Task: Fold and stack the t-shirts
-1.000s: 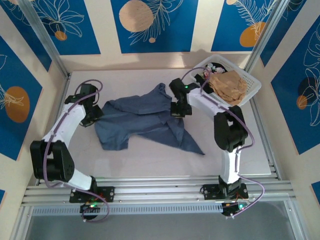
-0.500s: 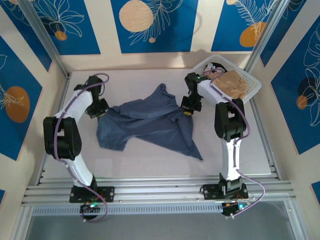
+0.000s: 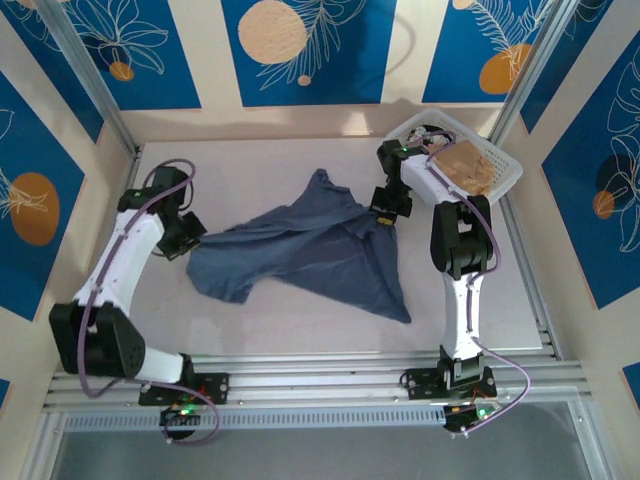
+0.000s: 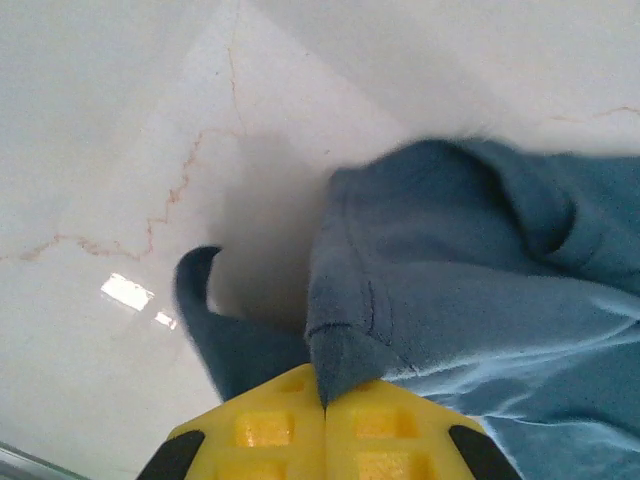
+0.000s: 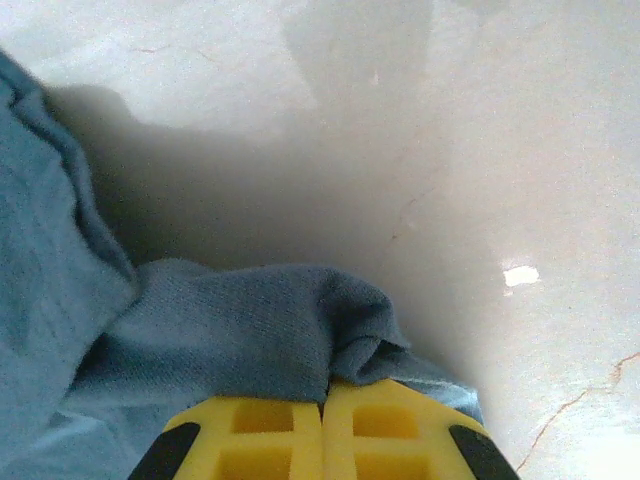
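Top external: slate-blue t-shirt now stretched wider across the table's middle.
Clenched on its opposite edges, left gripper and right gripper have drawn apart — spreading it flat (likely readying the first fold).

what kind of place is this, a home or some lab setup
Probably a robot test cell, not a home: left arm and right arm bolted to an aluminium rail at the table edge, blue patterned panels walling it in, a blue t-shirt on the table.
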You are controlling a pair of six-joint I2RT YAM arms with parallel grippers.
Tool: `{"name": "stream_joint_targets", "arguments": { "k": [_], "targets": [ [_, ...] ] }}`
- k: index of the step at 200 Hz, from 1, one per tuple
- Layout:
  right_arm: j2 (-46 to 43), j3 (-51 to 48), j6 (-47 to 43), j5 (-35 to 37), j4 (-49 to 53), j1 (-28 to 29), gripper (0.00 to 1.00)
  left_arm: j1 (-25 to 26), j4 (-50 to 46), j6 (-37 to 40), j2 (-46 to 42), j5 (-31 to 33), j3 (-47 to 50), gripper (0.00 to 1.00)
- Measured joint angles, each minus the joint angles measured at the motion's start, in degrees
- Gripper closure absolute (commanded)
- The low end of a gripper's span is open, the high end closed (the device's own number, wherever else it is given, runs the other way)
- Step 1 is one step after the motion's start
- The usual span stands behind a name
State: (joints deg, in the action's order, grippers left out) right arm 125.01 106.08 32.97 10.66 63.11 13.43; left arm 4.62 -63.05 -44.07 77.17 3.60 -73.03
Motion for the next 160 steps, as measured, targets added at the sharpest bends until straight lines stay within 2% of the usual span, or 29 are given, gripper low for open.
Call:
{"name": "stream_joint_targets", "arguments": {
  "k": [32,73,81,99,109,117,132,160],
  "targets": [
    [1.70,1.99,0.02,0.96,0.98,0.00,1.00,0.02,0.74,-2.40,-0.44,-1.90,0.02,1.00],
    [4.31,3.96,0.11,2.89,2.32,0.48,1.00,0.00,9.09,-1.90,12.02,-2.05,0.22,1.00],
    [4.63,4.24,0.24,3.34,2.58,0.57,1.00,-0.02,11.72,-0.94,15.67,-2.12,0.15,0.88],
    [5.03,4.48,0.70,4.70,3.06,0.81,1.00,-0.07,17.81,2.05,22.05,-3.98,0.11,0.54],
    [5.07,4.48,0.96,5.68,3.56,0.81,1.00,-0.07,21.14,4.46,24.33,-5.68,0.11,0.42],
    [5.09,4.48,1.20,6.16,3.87,0.87,1.00,-0.09,22.80,5.70,24.96,-6.40,0.11,0.37],
    [5.07,4.48,1.36,6.64,4.07,0.85,1.00,-0.11,23.12,7.74,24.30,-5.75,0.11,0.34],
    [4.96,4.48,0.72,6.54,4.04,0.85,0.73,-0.74,17.16,9.49,18.34,0.74,1.81,0.30]
  ]
}}
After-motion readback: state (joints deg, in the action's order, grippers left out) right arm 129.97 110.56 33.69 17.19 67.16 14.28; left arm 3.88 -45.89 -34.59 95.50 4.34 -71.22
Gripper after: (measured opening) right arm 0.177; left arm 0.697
